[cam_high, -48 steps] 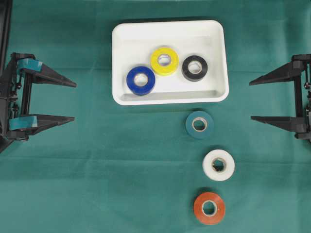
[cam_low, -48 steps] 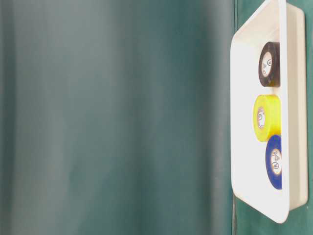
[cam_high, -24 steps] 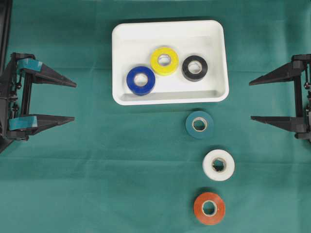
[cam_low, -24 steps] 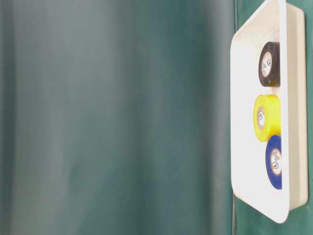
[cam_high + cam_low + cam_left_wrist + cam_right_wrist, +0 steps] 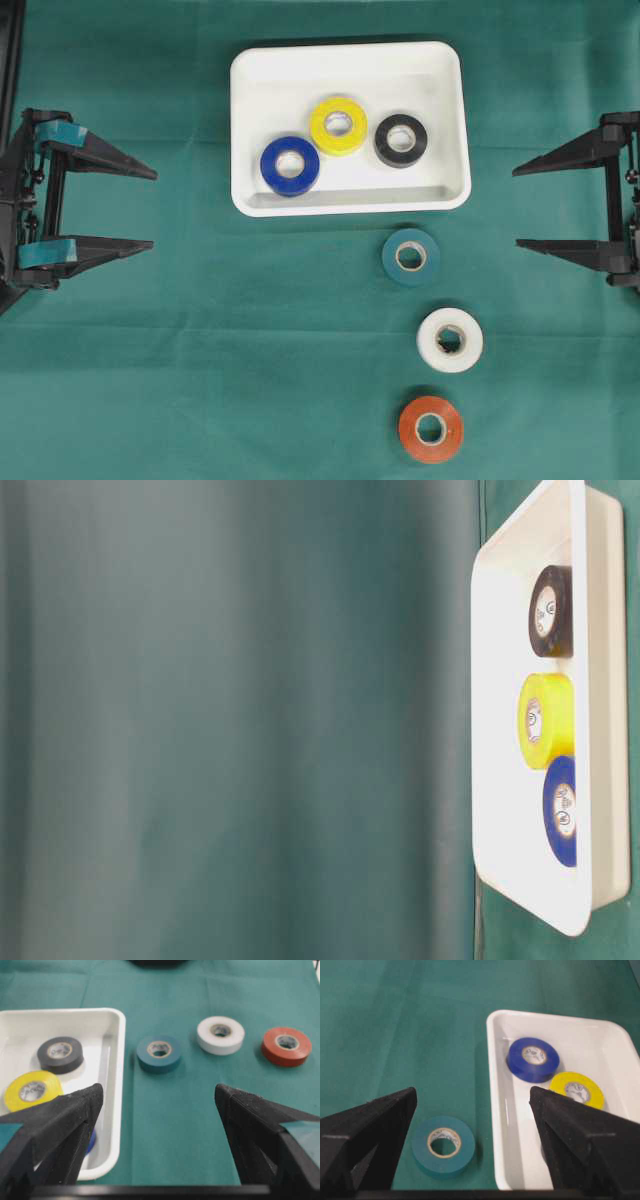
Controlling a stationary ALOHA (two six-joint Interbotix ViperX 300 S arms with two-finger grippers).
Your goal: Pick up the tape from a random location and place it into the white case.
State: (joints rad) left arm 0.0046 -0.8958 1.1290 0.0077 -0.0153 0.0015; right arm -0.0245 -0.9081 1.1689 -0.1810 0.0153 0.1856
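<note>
Three flat tape rolls, teal (image 5: pixel 411 257), white (image 5: pixel 450 340) and orange-red (image 5: pixel 431 429), lay in a row on the green cloth (image 5: pixel 200 350), just near of the smooth, round-cornered white case (image 5: pixel 250 120), which held blue (image 5: pixel 290 165), yellow (image 5: pixel 338 125) and black (image 5: pixel 400 140) rolls. The left gripper (image 5: pixel 150 208) and right gripper (image 5: pixel 518 207) stood spread wide, grasping nothing, their arms cut off at the edges.

Small print on the tape rolls' (image 5: pixel 547 610) inner cores, too blurred to read
</note>
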